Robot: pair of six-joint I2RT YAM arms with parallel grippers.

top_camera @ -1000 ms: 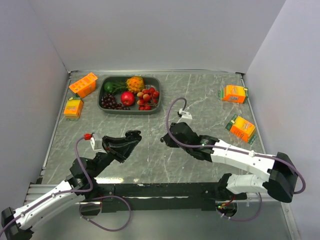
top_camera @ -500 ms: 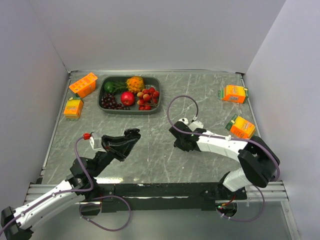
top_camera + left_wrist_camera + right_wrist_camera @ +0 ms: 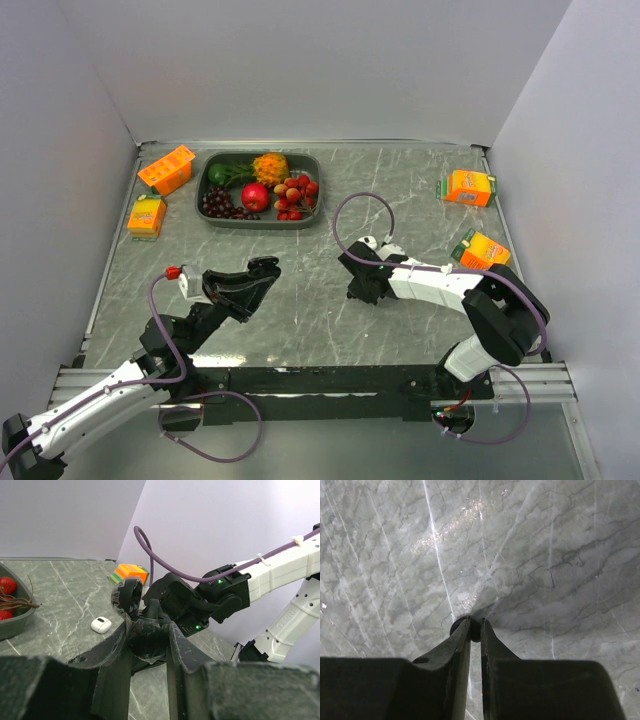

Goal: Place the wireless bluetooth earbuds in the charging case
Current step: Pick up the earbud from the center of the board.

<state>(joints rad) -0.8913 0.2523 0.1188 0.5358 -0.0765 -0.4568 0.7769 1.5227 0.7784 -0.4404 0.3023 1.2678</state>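
My left gripper is shut on a black charging case, held above the table with its round lid tipped open. In the top view this gripper hovers left of centre. My right gripper points down at the marble and is shut on a small black earbud, pinched at the fingertips just above the surface. From above, the right gripper is a short way right of the held case, apart from it. No other earbuds show.
A small white case lies on the marble beyond the held case. A dark tray of fruit stands at the back left. Orange cartons sit at the back left, left, back right and right.
The right arm has folded back toward its base and its gripper has shifted a little to the right, staying shut on the earbud. The left arm has not moved.
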